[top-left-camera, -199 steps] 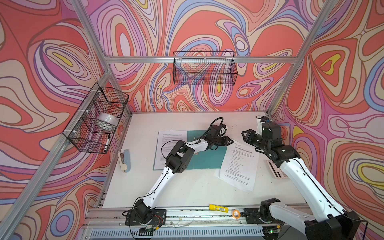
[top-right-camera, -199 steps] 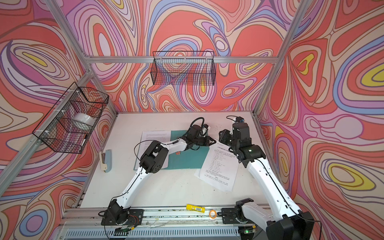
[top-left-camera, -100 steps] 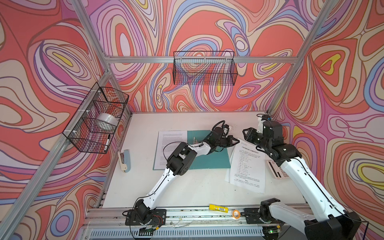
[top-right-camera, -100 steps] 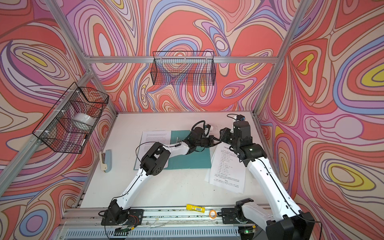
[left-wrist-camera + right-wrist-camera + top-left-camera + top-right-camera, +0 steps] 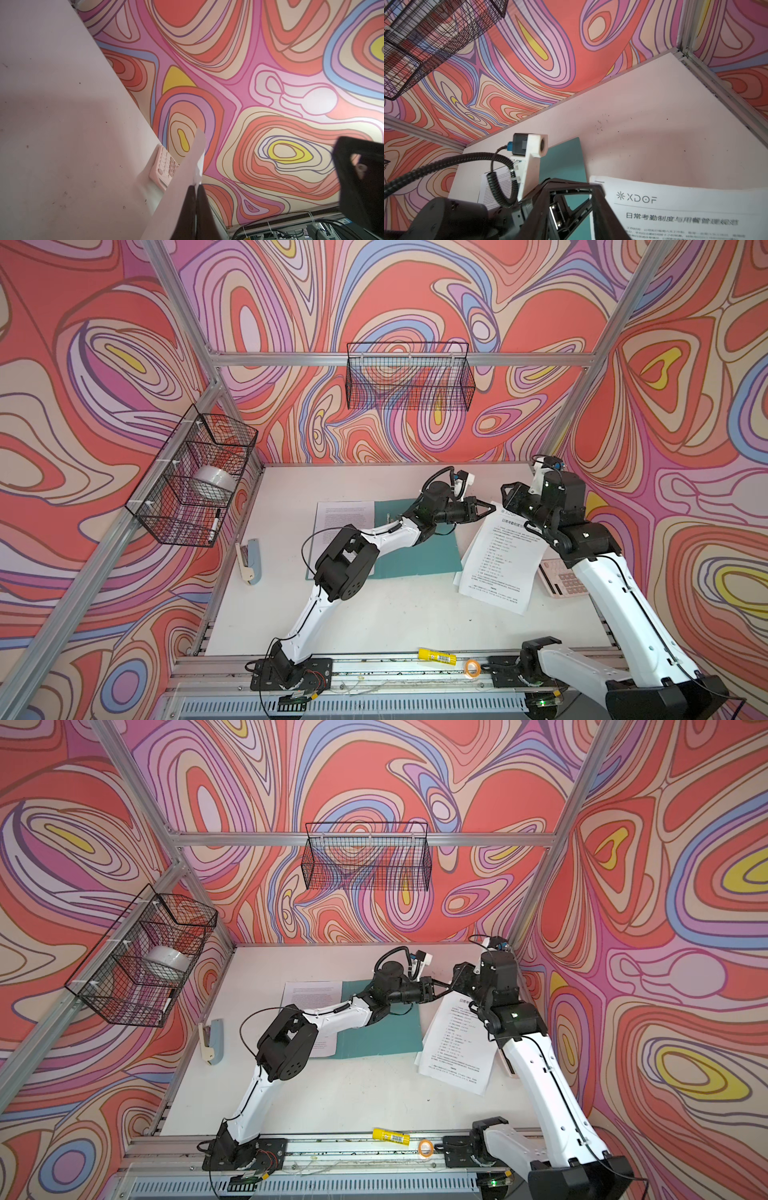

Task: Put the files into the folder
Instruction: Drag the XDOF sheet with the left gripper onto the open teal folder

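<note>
The files (image 5: 498, 564) hang as a loose stack from my left claw, lifted off the table (image 5: 374, 614). They are just beside the right edge of the folder (image 5: 419, 560) and outside it, and their outer edge reaches a pink calculator (image 5: 561, 580). The folder lies flat, teal face up, with my left arm reaching across it. A separate printed sheet (image 5: 340, 518) sits against the folder's left side. I judge it may rest on the folder's other half, but I cannot be sure. So most of the job is ahead of me: the stack has to cross sideways onto the teal surface, and none of it is over the folder yet.

My left claw (image 5: 491, 508) is pressed together on the stack's corner nearest the folder. The left wrist view shows the paper edge sandwiched between both fingers (image 5: 190, 207) and raised well off the table. My right claw (image 5: 510, 497) hangs just beside the same top edge of the files, close to my left one. It is partly open, not clamped on the paper.
</note>
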Controlling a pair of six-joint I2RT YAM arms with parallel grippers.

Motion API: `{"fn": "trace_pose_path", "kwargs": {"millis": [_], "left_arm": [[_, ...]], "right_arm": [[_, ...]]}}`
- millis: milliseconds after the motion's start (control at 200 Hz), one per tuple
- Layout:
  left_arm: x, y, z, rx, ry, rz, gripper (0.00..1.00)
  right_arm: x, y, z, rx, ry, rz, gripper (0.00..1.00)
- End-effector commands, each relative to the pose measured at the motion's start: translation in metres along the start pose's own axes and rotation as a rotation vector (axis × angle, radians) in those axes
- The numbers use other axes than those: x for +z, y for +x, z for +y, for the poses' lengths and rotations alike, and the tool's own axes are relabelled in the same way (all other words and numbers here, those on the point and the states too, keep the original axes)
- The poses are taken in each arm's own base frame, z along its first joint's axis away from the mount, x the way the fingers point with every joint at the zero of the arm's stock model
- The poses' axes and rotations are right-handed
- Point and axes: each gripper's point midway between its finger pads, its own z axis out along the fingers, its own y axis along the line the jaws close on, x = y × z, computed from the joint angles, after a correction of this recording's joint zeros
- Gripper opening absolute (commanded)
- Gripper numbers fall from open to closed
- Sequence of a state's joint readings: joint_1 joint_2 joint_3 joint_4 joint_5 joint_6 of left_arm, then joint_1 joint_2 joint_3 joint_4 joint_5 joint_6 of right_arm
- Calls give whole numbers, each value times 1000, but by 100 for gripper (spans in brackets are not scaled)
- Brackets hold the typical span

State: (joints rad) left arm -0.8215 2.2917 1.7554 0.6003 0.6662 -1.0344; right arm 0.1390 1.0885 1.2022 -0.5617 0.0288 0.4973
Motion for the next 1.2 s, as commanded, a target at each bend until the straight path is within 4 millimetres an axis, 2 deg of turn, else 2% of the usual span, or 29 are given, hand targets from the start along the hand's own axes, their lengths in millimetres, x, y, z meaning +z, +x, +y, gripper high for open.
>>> {"fn": "trace_pose_path", "kwargs": {"millis": [0, 160, 336, 441, 576, 696, 791, 967, 1197], "left_arm": [[4, 9, -36, 17, 91, 17, 0], [17, 32, -65, 21, 155, 60, 0], [21, 56, -81, 30, 178, 93, 0], [11, 59, -84, 38, 158, 92, 0], [-12, 60, -77, 59, 55, 89, 0], [-37, 51, -76, 83, -13, 70, 0], [-57, 38, -67, 86, -81, 49, 0], [-96, 10, -37, 95, -218, 23, 0], [-143, -29, 4, 150, -413, 9, 0]], "right_arm": [[-10, -17, -4, -6, 31, -46, 35], [-17, -32, -2, 10, 26, -87, 35], [-24, -44, 5, 17, 7, -113, 35], [-25, -46, 9, 24, -10, -115, 35], [-24, -45, 13, 20, -27, -96, 35], [-23, -45, 15, 14, -35, -90, 35], [-20, -42, 16, 16, -46, -79, 35], [-7, -28, 19, 19, -80, -27, 35], [11, -9, 22, -10, -120, 45, 45]]}}
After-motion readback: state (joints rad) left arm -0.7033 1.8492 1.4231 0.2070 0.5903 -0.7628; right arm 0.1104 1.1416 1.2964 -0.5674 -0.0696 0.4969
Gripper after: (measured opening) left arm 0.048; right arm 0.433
